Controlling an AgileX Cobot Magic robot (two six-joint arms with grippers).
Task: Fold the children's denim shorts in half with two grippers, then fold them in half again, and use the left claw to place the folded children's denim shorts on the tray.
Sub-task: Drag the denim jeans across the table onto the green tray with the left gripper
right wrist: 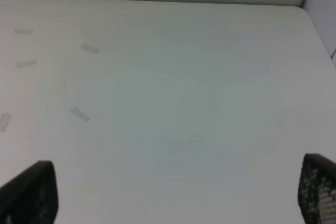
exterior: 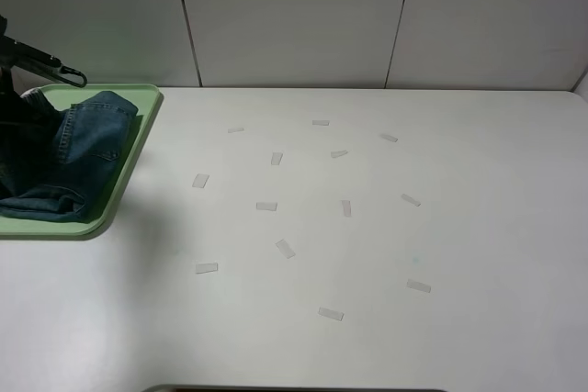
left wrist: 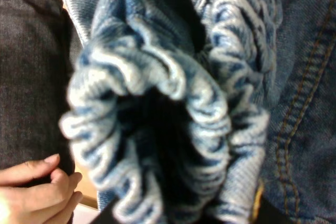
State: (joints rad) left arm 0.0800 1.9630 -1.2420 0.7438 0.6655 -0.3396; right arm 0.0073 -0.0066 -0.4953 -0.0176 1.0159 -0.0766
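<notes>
Exterior high view: white table [exterior: 367, 254], then green tray [exterior: 138, 135] bearing the bunched denim shorts [exterior: 78, 153], apparently delivered for placement. Left gripper's fingers hidden by denim; grip undeterminable. Right gripper [right wrist: 173, 192] spread wide, empty, parked clear. Tape scraps [exterior: 266, 206] dot the table.

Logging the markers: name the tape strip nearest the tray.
The tape strip right of the green tray; every other strip lies farther out on the white table.
</notes>
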